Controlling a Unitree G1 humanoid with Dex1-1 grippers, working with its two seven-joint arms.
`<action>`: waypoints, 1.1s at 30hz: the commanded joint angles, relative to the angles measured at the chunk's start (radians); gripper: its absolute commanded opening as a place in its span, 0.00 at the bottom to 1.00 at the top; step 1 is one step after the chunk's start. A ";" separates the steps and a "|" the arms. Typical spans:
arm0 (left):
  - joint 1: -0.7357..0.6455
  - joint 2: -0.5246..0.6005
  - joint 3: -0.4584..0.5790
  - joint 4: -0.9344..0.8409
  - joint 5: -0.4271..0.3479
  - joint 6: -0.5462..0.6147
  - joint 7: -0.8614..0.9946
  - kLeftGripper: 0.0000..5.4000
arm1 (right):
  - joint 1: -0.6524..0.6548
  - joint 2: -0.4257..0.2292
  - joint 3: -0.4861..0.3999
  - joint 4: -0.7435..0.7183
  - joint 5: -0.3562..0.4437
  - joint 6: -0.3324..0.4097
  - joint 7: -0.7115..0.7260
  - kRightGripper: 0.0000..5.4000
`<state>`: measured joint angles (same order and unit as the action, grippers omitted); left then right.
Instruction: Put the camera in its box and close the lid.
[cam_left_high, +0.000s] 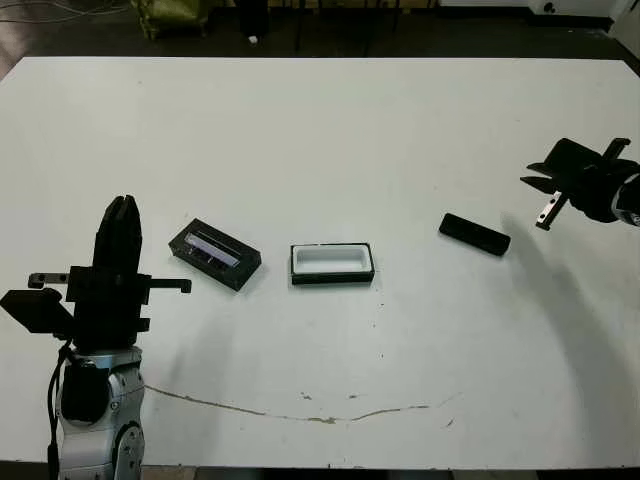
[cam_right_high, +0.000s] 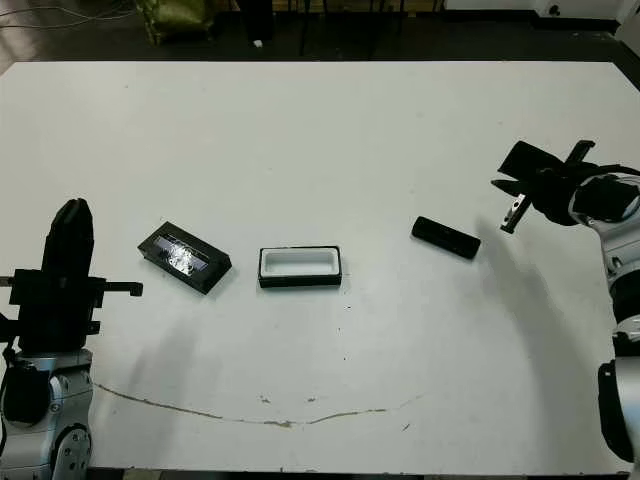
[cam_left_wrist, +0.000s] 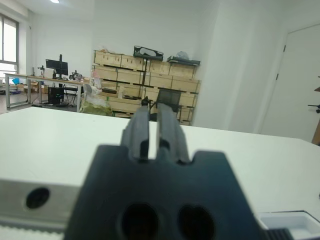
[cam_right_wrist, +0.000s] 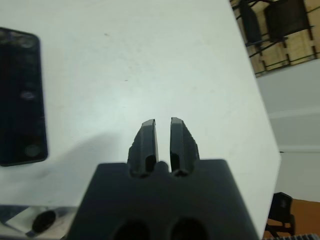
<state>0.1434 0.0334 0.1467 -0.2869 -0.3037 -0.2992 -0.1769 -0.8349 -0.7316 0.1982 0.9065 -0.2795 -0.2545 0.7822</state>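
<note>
Clenched, empty right hand (cam_right_wrist: 162, 137) beside camera (cam_right_wrist: 21, 97); clenched left hand (cam_left_wrist: 154, 132), box (cam_left_wrist: 287, 224) corner.

Head stereo pair looking down over the white table (cam_left_high: 320, 140), wrist cameras sighting low along their fingers

Left gripper (cam_left_wrist: 153, 125) nearly closed above white table (cam_left_wrist: 60, 135).

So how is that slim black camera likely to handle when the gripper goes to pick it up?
The camera looks like a rigid bar, so it probably won't flex. It lies flat on the table, low and flat-sided, so rolling or tipping seems unlikely. Its thin profile leaves little to grip, and a smooth casing might slide if nudged. The right gripper is near it.
</note>
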 joint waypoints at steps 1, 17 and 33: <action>0.015 0.001 0.000 0.011 -0.011 0.019 -0.004 0.00 | 0.012 -0.004 0.004 -0.011 0.008 0.045 0.048 0.00; 0.006 0.003 0.006 0.036 -0.012 -0.004 -0.020 0.00 | 0.031 -0.010 0.041 -0.078 0.002 0.115 0.218 0.00; 0.023 0.000 0.002 -0.007 -0.002 0.044 0.016 0.00 | 0.082 0.005 0.038 -0.069 0.022 0.102 0.243 0.00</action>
<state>0.1557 0.0330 0.1486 -0.3091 -0.3032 -0.2698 -0.1565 -0.7757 -0.7314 0.2314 0.8373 -0.2623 -0.1545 1.0156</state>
